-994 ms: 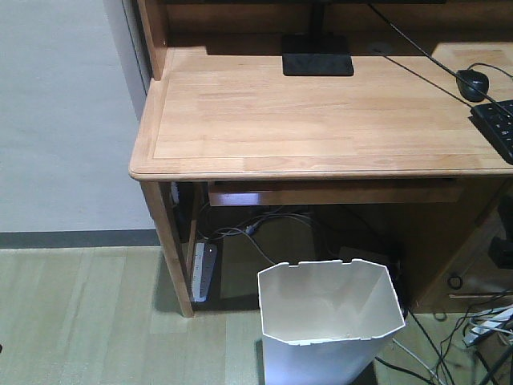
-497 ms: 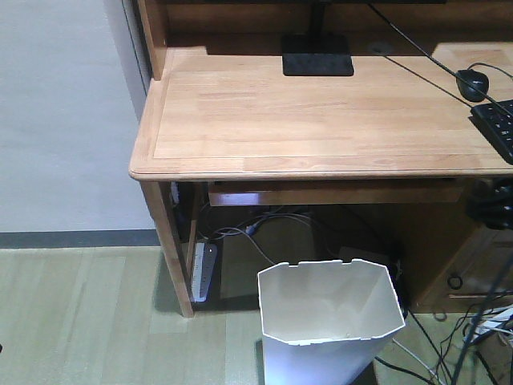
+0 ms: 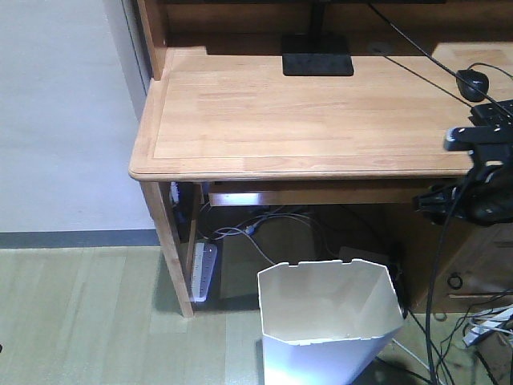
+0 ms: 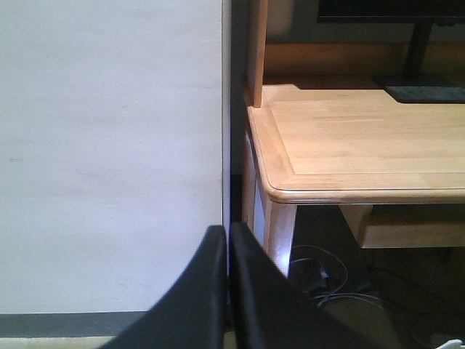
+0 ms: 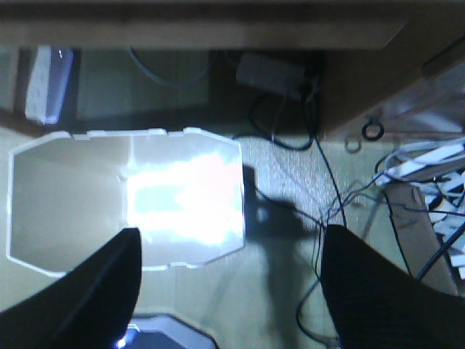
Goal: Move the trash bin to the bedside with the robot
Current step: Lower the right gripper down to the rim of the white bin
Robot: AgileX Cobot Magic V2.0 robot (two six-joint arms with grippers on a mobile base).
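Bin at its start place: it stands upright on the floor, just in front of the desk and near the power strip. No bed appears in any view, so the carry is judged not yet begun.

Right arm hangs at the desk's front edge, above and to the right of the bin and apart from it. Right gripper looks down on the bin from its wrist view. Its fingers are spread wide with nothing between them, and one end of the rim lies below the gap. No contact shows.

Left gripper faces the wall beside the desk's corner, fingers pressed together on nothing.

Done: positioning over the bin, in part. Left: descent to the rim, closing on it, transport to the bed, release.
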